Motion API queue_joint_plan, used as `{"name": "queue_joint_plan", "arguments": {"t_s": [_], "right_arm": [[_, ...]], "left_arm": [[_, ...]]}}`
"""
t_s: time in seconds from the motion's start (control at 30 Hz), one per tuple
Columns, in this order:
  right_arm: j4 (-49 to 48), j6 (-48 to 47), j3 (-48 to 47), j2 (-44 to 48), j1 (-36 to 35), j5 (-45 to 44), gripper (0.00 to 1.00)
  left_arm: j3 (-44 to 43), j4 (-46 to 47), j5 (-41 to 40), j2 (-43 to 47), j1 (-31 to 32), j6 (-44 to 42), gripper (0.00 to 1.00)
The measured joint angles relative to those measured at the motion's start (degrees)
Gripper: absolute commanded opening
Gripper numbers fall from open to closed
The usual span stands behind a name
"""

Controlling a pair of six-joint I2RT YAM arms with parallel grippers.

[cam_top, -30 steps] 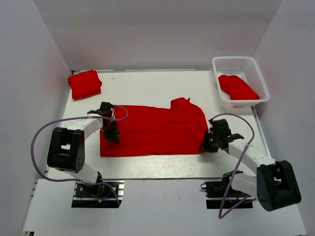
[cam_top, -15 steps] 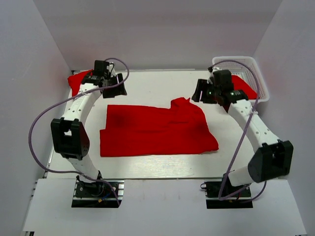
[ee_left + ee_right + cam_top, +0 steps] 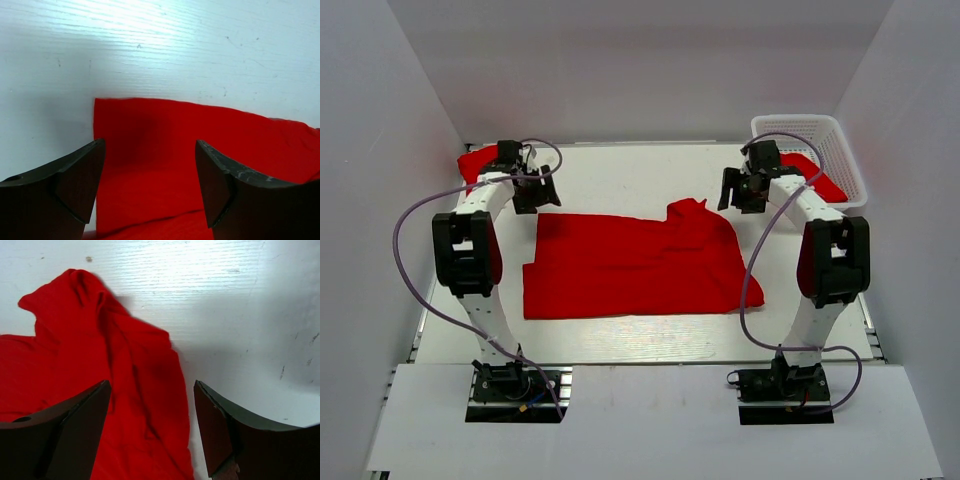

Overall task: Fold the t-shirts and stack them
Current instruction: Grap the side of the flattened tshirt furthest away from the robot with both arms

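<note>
Shirts number three. The spread t-shirt (image 3: pixel 635 265) lies flat in the middle of the table (image 3: pixel 620 345), a sleeve bunched at its far edge. The left gripper (image 3: pixel 149 141) and right gripper (image 3: pixel 151 381) hover above its far corners, jaws wide apart, gripping nothing. A second t-shirt (image 3: pixel 826 184) sits in the white basket (image 3: pixel 800 122). A third t-shirt (image 3: pixel 472 163), seemingly folded, lies at the far-left corner.

No readable text, label, brand, number or sign in any view. Red t-shirt (image 3: pixel 630 265) at table centre: plain, no print visible.
</note>
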State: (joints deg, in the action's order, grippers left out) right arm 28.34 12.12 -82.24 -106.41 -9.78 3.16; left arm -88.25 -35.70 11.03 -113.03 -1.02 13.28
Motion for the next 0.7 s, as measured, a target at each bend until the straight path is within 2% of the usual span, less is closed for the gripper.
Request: {"name": "queue_joint_plan", "arguments": {"t_s": [0.1, 0.43, 0.53, 0.7], "right_arm": [[-0.4, -0.6, 0.0, -0.8, 0.8, 0.7, 0.7], [-2.0, -1.9, 0.1, -5.4, 1.0, 3.6, 0.67], [-2.8, -2.1, 0.7, -5.9, 1.0, 4.2, 0.67], [-3.9, -2.1, 2.4, -6.7, 1.0, 4.5, 0.61]], "left_arm": [[1.9, 2.2, 1.2, 0.0, -1.0, -0.5, 0.82], [7.8, 5.9, 3.1, 0.0, -1.9, -2.1, 0.82], [8.3, 5.8, 3.1, 0.0, -1.9, -2.3, 0.82], [8.3, 6.2, 3.1, 0.0, -2.3, -2.8, 0.82]]}}
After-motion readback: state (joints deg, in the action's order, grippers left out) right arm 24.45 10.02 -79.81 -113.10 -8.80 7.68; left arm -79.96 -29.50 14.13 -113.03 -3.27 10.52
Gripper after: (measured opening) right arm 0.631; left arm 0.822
